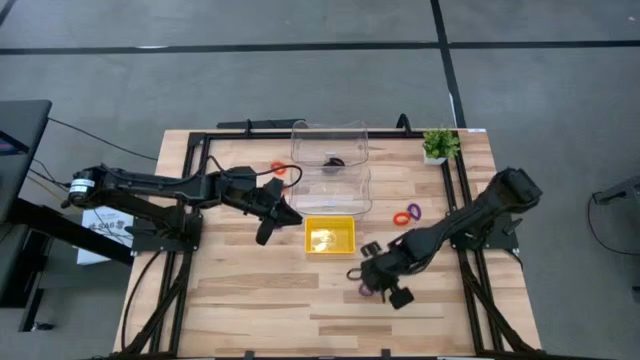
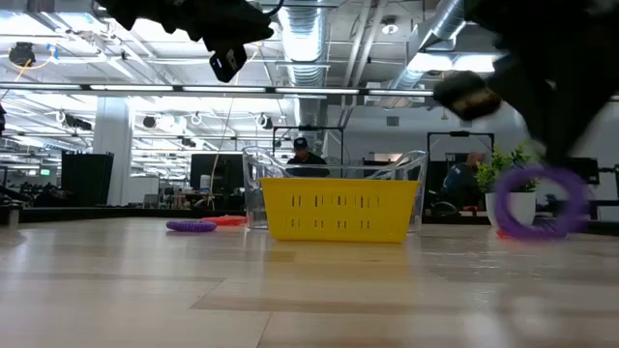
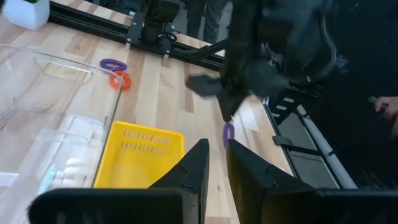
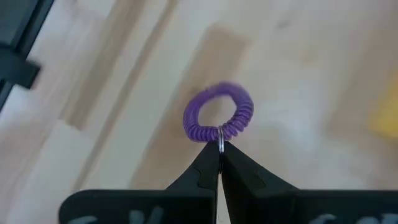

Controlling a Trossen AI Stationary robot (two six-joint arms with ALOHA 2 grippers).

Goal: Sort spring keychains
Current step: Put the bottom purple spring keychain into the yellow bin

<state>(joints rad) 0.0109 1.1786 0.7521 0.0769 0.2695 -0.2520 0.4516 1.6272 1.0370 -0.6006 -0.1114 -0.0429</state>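
Note:
My right gripper (image 1: 372, 283) hangs over the table's near right part, shut on a purple spring keychain (image 4: 219, 115). The yellow tray (image 1: 329, 236) stands mid-table, with a clear container (image 1: 330, 165) behind it that has a dark keychain (image 1: 333, 161) inside. An orange keychain (image 1: 279, 169) lies left of the container. A purple and an orange one (image 1: 408, 214) lie together right of the tray. My left gripper (image 1: 285, 215) hovers just left of the tray, its fingers (image 3: 200, 163) a narrow gap apart with nothing between them. My right gripper pinches the purple keychain's small metal ring (image 4: 220, 140) between its two fingertips. The fingers come from above, pointing steeply down. The coil (image 2: 542, 203) hangs below the fingertips, lifted clear of the table.
A small potted plant (image 1: 437, 145) stands at the far right corner. Black frame rails (image 1: 462, 190) run along the table's sides and far edge. Bare wood lies along the near edge. A person (image 2: 302, 155) shows in the room beyond the table.

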